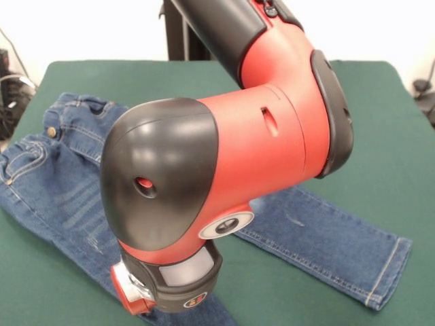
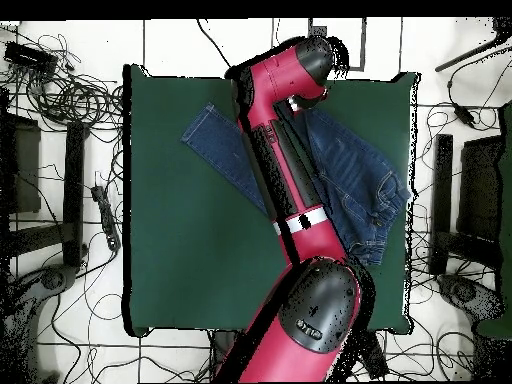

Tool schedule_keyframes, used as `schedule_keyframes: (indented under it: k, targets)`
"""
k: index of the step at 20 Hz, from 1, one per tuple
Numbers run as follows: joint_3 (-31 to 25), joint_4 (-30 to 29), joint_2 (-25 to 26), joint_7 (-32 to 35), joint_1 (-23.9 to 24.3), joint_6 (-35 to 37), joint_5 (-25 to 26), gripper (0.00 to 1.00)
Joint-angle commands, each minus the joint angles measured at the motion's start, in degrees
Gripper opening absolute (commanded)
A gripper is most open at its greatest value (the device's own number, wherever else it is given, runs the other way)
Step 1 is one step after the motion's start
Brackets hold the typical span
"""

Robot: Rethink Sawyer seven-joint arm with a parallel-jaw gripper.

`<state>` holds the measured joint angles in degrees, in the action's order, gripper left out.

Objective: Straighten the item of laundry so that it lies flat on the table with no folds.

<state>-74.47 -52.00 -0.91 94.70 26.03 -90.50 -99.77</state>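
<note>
The blue denim jeans (image 1: 47,183) lie on the dark green table (image 1: 380,136). In the front view the waist with its brass button is at the left. One leg runs right to a hemmed cuff (image 1: 387,265); the other runs to the bottom edge under the arm. In the overhead view the jeans (image 2: 365,175) lie at the right, with one leg (image 2: 215,135) reaching left across the table (image 2: 180,250). The red and black arm (image 1: 224,149) stretches over the jeans and hides their middle. Its wrist end (image 1: 160,285) hangs low at the front view's bottom. The gripper itself does not show.
The arm (image 2: 290,190) crosses the table from the base to the far edge. Tangled cables (image 2: 60,90) lie on the floor at the left. Dark stands (image 2: 440,200) flank the table's right side. The table's edge runs close to the jeans' waist.
</note>
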Motion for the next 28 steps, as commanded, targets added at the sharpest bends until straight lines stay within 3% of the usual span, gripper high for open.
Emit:
schedule_keyframes:
  k: [1,7,8,28]
  targets:
    - [-2.0,-1.5,4.2,9.4,-1.8,3.4,-3.7,1.00]
    - [-2.1,-1.5,4.2,9.2,-1.8,2.9,-3.6,1.00]
    - [-2.1,-1.5,4.2,9.2,-1.8,2.9,-3.6,0.00]
    - [-3.2,-0.6,4.1,9.3,-2.2,1.1,-3.1,0.00]
